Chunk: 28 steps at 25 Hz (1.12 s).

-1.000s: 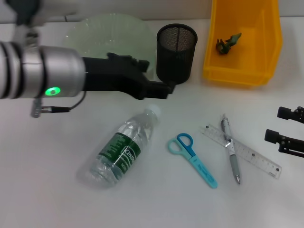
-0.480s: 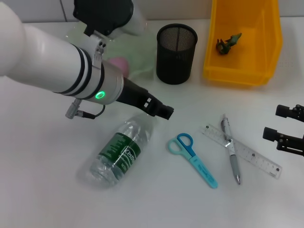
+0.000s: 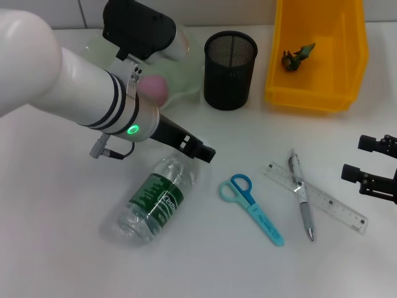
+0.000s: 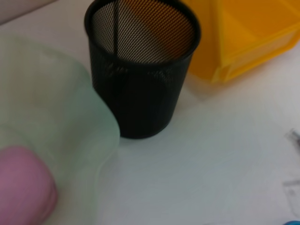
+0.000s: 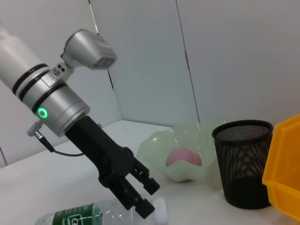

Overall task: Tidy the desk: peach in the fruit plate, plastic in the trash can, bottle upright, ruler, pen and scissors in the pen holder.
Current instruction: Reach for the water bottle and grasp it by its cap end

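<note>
A clear water bottle (image 3: 155, 202) with a green label lies on its side on the white desk. My left gripper (image 3: 205, 153) hovers open and empty just above its cap end; it also shows in the right wrist view (image 5: 146, 198). A pink peach (image 3: 155, 87) sits in the pale green fruit plate (image 3: 186, 71). The black mesh pen holder (image 3: 231, 68) stands beside the plate. Blue scissors (image 3: 251, 208), a grey pen (image 3: 302, 202) and a clear ruler (image 3: 322, 200) lie to the right of the bottle, the pen across the ruler. My right gripper (image 3: 366, 160) is open at the right edge.
A yellow bin (image 3: 316, 93) stands at the back right with a green plastic scrap (image 3: 298, 56) inside. The left wrist view shows the pen holder (image 4: 140, 84), the plate's rim (image 4: 93, 122), the peach (image 4: 23, 185) and the bin (image 4: 243, 33).
My left arm has drawn back from over the plate and come down toward the bottle's cap. The peach now shows in the plate. The right arm has barely moved.
</note>
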Each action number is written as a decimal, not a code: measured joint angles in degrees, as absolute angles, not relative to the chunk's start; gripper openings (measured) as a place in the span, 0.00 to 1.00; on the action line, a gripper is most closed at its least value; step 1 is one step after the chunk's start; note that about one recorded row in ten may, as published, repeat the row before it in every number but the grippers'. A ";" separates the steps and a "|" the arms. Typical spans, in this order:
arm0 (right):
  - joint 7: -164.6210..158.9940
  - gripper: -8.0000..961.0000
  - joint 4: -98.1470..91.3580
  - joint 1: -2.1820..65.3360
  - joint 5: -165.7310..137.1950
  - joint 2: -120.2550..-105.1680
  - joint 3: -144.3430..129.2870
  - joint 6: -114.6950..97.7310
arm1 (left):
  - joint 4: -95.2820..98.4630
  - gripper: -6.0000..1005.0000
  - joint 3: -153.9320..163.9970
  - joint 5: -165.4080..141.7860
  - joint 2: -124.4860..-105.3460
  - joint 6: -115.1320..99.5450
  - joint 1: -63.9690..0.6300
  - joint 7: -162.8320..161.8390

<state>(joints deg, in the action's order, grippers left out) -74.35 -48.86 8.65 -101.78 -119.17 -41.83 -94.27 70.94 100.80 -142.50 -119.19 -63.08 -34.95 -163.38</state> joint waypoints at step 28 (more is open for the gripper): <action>-74.95 0.81 -46.99 9.62 -101.94 -119.09 -41.85 -93.60 | 63.11 0.58 101.41 -138.87 -119.18 -60.67 -38.04 -157.78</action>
